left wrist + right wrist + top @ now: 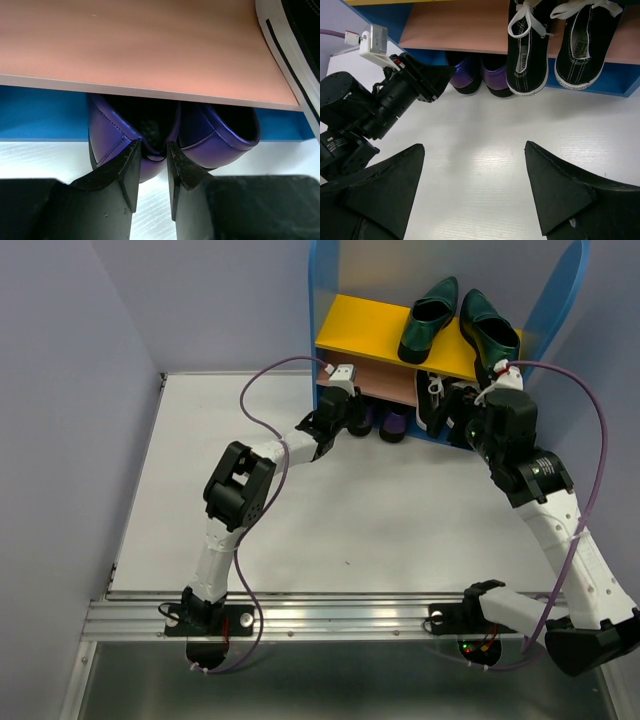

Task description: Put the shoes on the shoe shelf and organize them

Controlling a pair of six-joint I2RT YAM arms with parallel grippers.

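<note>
The shoe shelf point(360, 325) holds two dark green loafers point(428, 320) on its yellow board. Two black sneakers point(527, 55) sit on the tan middle board point(150, 45). Two purple shoes point(220, 145) stand side by side under that board, heels outward. My left gripper point(152, 150) is at their heels, its jaws narrow and opening at the heel rim of the left purple shoe point(110, 135). It also shows in the right wrist view point(437, 75). My right gripper point(475, 145) is wide open and empty, above the table in front of the sneakers.
The shelf's blue side panels point(555, 300) rise on both sides. A black sneaker's white sole point(295, 45) overhangs the tan board at the right. Grey walls border the white table point(400, 520) at the left and back.
</note>
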